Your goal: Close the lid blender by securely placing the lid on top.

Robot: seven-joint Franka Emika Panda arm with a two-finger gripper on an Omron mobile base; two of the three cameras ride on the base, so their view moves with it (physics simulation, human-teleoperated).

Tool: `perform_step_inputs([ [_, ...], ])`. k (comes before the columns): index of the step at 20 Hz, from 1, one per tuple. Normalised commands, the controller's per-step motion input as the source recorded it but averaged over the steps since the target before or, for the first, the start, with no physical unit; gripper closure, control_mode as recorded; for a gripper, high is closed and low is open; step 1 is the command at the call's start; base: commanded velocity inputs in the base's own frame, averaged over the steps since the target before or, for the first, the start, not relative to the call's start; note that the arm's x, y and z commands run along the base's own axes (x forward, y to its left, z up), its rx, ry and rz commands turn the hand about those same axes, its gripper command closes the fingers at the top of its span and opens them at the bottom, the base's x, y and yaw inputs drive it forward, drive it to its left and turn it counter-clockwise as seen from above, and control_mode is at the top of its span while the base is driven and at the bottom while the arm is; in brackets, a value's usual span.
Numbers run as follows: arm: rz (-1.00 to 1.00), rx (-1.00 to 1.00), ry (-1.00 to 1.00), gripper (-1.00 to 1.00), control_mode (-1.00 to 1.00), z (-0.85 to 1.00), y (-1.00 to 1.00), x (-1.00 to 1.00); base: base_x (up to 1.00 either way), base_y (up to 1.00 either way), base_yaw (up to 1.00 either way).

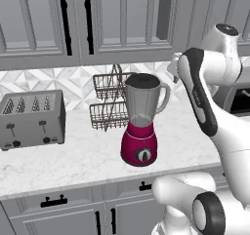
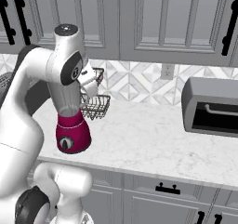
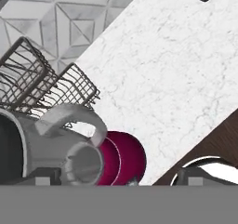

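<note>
in the left base view we see the blender [image 1: 142,124] standing upright at the middle of the frame on the marble counter [image 1: 83,156], its magenta base low and its clear jar rising straight up, so its long axis runs vertical. the lid [image 1: 142,80] sits as a dark disc across the jar's rim, and we judge it already in place, though we cannot tell from here how firmly it is seated. the arm [image 1: 205,107] rises along the right side of the frame, and its hand end lies to the right of the jar top, near it. a wire rack [image 1: 110,102] stands just behind the blender and a grey toaster [image 1: 31,119] at the left, well apart. in the right base view the blender sits at the left of the frame, its jar largely hidden behind the arm's wrist, with only the magenta base [image 2: 72,135] plain; a dark oven [image 2: 211,107] is at the right. in the hand view we look down along the gripper [image 3: 116,179], whose finger tips barely rise at the bottom edge, spread wide with the blender between them. the jar and its handle [image 3: 69,121] lie at the lower left, the base just right of them, so the blender lies between the gripper's tips. we judge the coming move turns on that position: lifting clear without brushing the handle.
</note>
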Motion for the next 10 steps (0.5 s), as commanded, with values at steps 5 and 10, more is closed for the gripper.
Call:
perform_step_inputs([
  [5,0.0,0.0,0.0,-1.0,-1.0,-0.14,-0.55,0.0,0.0,0.0,0.0],
  [10,0.0,0.0,0.0,-1.0,-1.0,-0.05,-0.12,0.0,0.0,0.0,0.0],
])
